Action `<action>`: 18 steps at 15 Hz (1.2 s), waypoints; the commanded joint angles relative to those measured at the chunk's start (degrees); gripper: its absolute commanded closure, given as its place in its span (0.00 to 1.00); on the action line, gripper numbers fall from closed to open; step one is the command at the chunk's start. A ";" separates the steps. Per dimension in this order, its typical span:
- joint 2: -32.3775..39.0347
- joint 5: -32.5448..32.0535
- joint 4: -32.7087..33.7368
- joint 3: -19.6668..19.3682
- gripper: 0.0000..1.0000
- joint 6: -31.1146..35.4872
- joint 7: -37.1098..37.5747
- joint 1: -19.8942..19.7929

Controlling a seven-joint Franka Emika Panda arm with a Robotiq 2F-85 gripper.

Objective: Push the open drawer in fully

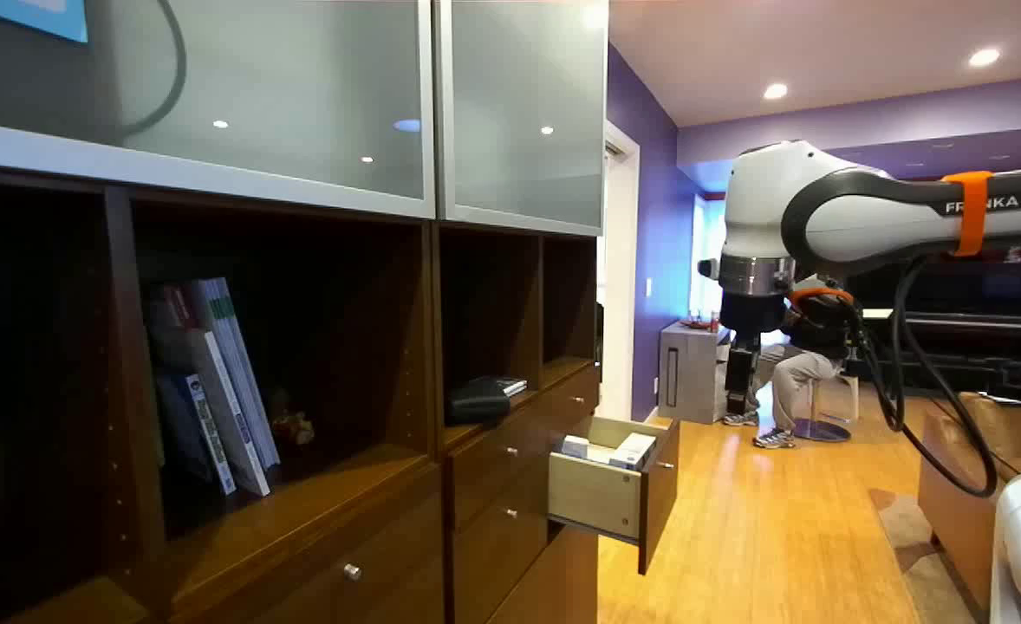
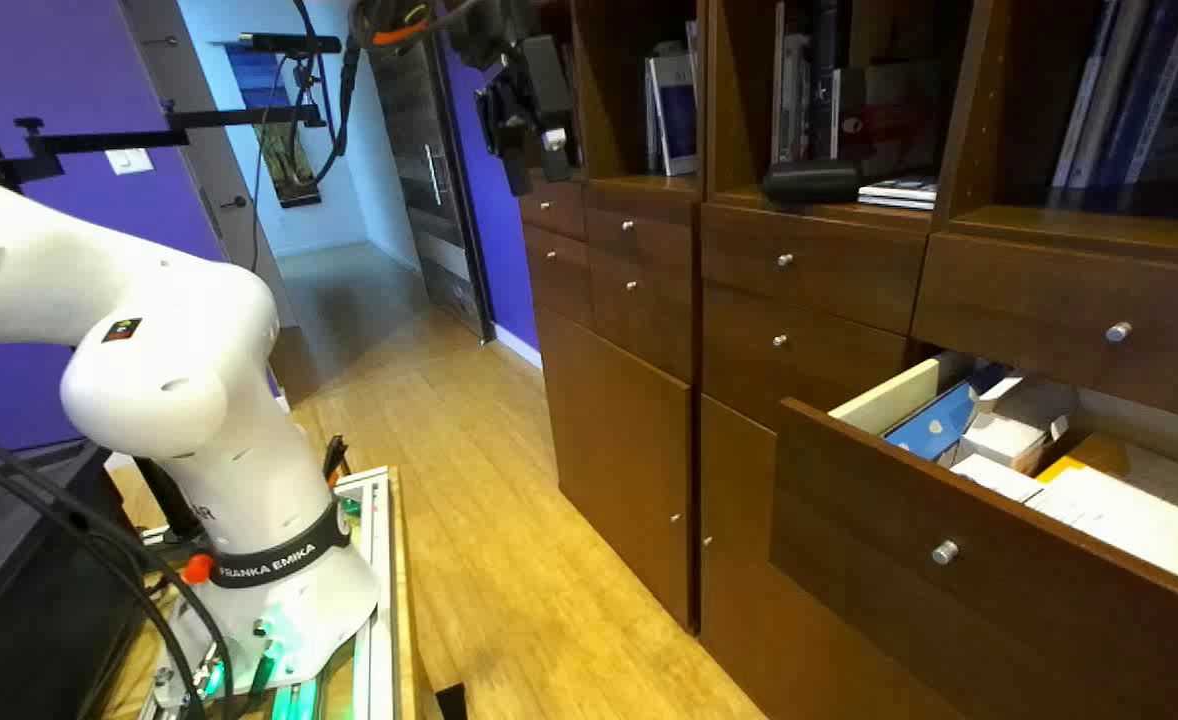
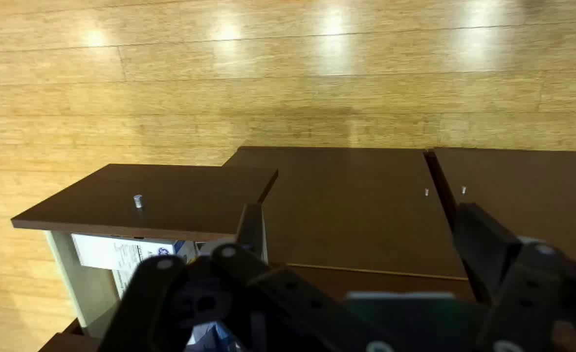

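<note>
The drawer [image 1: 660, 511] is pulled out from the cabinet, with its dark brown front, a silvery knob [image 1: 665, 465] and a tan side showing. It also shows at the right in an exterior view [image 2: 869, 510] and at the lower left in the wrist view [image 3: 185, 193]. White boxes [image 2: 1129, 510] and a blue box [image 2: 934, 420] lie in it. My gripper [image 1: 740, 390] points down, higher than the drawer and apart from it. It also shows near the top in an exterior view [image 2: 547, 172]. In the wrist view my gripper [image 3: 366, 227] has its fingers wide apart with nothing between them.
Matching shut drawers [image 2: 814, 265] and lower doors [image 2: 619, 440] flank the open drawer. Shelves above hold books [image 1: 216, 381] and a black pouch [image 1: 477, 399]. Frosted cabinet doors [image 1: 519, 113] hang higher. A person [image 1: 796, 373] sits in the background. A brown sofa [image 1: 987, 485] stands at the right.
</note>
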 commanded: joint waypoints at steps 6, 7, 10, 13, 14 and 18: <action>0.09 -0.66 0.14 -0.78 0.00 -0.23 0.72 1.23; 0.09 -0.66 0.14 -0.78 0.00 -0.23 0.72 1.23; 0.09 -0.66 0.14 -0.78 0.00 -0.23 0.72 1.23; 0.09 -0.66 0.14 -0.78 0.00 -0.23 0.72 1.23; -0.20 -2.53 -0.58 -1.04 0.00 1.04 0.23 0.55; -0.66 -6.23 -1.64 -5.27 0.00 2.64 -2.94 -0.51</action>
